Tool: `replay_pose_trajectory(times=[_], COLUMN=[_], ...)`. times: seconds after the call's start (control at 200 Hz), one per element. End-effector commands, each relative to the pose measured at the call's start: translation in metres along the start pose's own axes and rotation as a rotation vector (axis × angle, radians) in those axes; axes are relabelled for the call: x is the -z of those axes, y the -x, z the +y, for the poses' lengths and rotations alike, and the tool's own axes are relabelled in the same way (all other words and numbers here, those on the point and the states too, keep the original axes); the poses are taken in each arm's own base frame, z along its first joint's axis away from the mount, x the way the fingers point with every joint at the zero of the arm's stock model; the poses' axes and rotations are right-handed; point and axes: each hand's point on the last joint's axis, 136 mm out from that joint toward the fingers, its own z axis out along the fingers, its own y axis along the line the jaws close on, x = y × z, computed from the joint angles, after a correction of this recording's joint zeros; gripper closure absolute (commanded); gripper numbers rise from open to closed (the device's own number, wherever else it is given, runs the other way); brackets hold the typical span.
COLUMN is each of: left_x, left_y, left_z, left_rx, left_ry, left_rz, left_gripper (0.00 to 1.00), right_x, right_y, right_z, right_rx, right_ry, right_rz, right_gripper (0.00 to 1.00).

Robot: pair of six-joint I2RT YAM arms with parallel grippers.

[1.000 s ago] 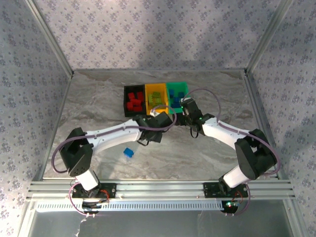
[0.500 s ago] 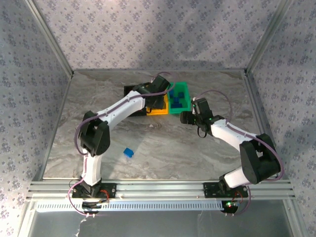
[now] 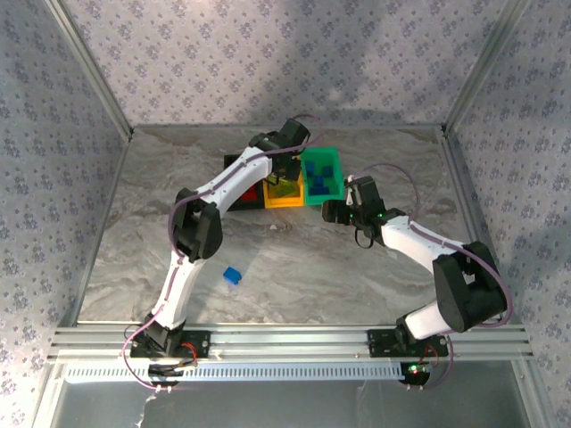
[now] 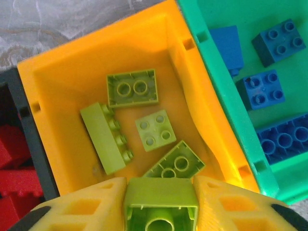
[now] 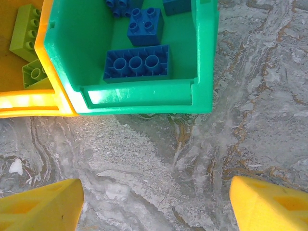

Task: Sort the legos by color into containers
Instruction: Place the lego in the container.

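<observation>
My left gripper is shut on a yellow-green lego and hangs above the orange-yellow bin, where several yellow-green legos lie. In the top view the left gripper reaches over the bin row. The green bin holds blue legos. Red legos lie in the black bin. My right gripper is open over bare table just in front of the green bin, nothing between its fingers. One blue lego lies alone on the table near the left arm.
The marble table spreads around the bins, walled by patterned panels. An aluminium rail runs along the near edge. The left arm stretches diagonally across the table's left middle, and the right arm lies low at the right.
The left arm has swung from the table in front of the bins up over the orange-yellow bin, carrying the yellow-green lego. The right gripper has stayed near the green bin.
</observation>
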Motion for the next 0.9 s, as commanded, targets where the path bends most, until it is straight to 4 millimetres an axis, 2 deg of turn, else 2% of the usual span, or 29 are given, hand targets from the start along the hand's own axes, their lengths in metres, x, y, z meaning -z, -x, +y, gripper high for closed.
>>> replay_pose_trajectory(times=[0.0, 0.045, 0.135, 0.255, 0.275, 0.31, 0.425, 0.565, 0.665, 0.79, 0.895], left_x=[-0.002, 0.001, 0.012, 0.044, 0.047, 0.056, 0.066, 0.082, 0.091, 0.093, 0.094], left_y=[0.0, 0.001, 0.003, 0.005, 0.003, 0.002, -0.024, -0.063, -0.095, -0.134, -0.162], left_z=[0.005, 0.003, 0.001, 0.003, 0.004, 0.007, 0.027, 0.06, 0.084, 0.113, 0.133], left_rx=[-0.008, -0.009, -0.015, -0.031, -0.03, -0.019, 0.035, 0.098, 0.163, 0.216, 0.234], left_ry=[-0.011, -0.016, -0.022, 0.008, 0.01, 0.005, 0.011, 0.065, 0.083, 0.118, 0.158], left_rz=[0.042, 0.037, 0.016, -0.085, -0.097, -0.121, -0.111, -0.167, -0.178, -0.163, -0.141], left_gripper=[0.46, 0.38, 0.36, 0.35, 0.31, 0.3, 0.3, 0.3, 0.3, 0.31, 0.31], right_x=[0.0, -0.001, 0.0, 0.0, 0.0, 0.0, -0.003, 0.002, 0.008, 0.01, 0.005], right_y=[-0.003, -0.004, -0.003, -0.005, -0.006, -0.008, -0.015, -0.034, -0.057, -0.091, -0.118], right_z=[0.001, 0.002, 0.008, 0.022, 0.025, 0.034, 0.065, 0.122, 0.164, 0.211, 0.235], right_rx=[-0.006, -0.002, 0.011, 0.069, 0.083, 0.111, 0.216, 0.389, 0.547, 0.656, 0.725], right_ry=[0.008, 0.008, 0.015, 0.025, 0.032, 0.049, 0.106, 0.231, 0.315, 0.46, 0.506], right_rz=[0.0, 0.004, 0.001, -0.007, -0.006, -0.003, 0.01, 0.016, 0.03, 0.096, 0.156], right_gripper=[0.19, 0.19, 0.19, 0.19, 0.19, 0.18, 0.18, 0.18, 0.17, 0.17, 0.17])
